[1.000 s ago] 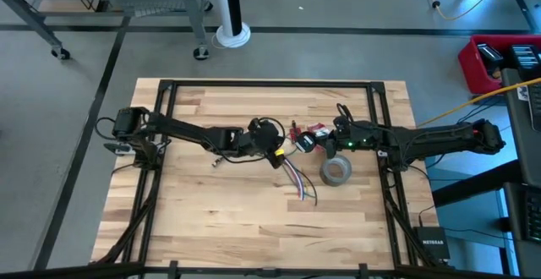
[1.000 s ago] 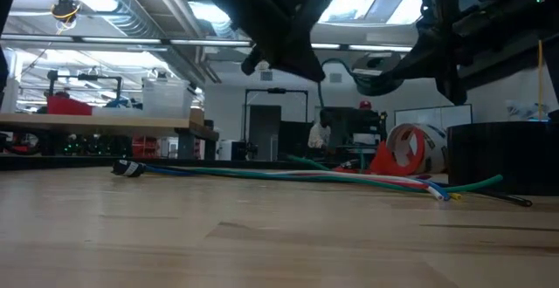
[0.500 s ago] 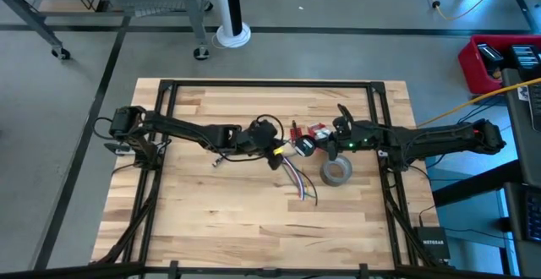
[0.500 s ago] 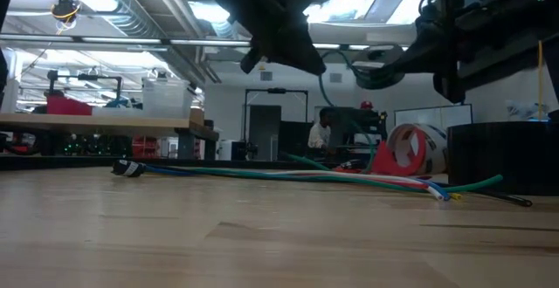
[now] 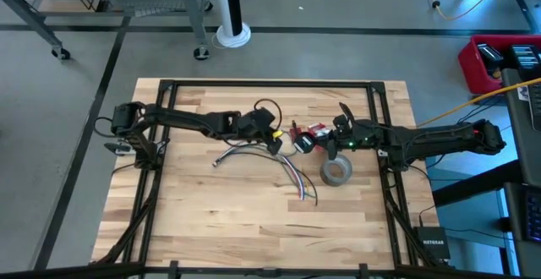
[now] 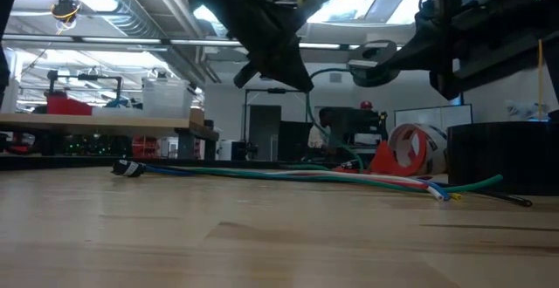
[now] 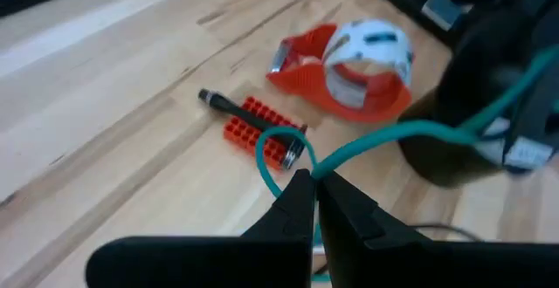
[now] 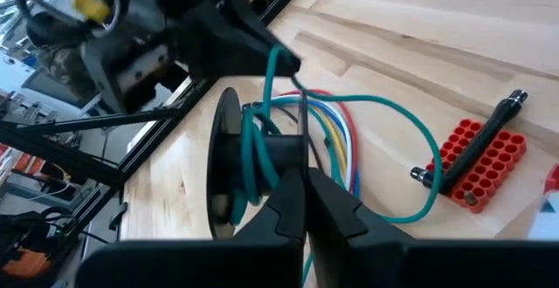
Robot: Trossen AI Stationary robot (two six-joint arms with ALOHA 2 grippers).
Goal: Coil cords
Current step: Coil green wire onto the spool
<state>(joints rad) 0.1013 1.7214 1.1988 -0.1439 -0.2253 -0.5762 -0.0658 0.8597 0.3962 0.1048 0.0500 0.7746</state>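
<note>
Your left gripper (image 7: 314,183) is pinched shut on the green wire (image 7: 410,129), which loops just ahead of its tips, raised above the table (image 5: 203,220). The wire runs across to your right gripper (image 8: 304,179), whose jaws are clamped on the rim of its black spool, green turns lying against the fingers. The multicoloured bundle (image 5: 296,180) lies flat on the wood, below and between both grippers, beside the grey tape roll (image 5: 336,172).

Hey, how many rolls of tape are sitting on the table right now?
2. The grey tape roll lies flat right of the table's centre, just under the right arm and beside the loose ends of the multicoloured cords. Another, red and white, sits beneath the arms.
</note>
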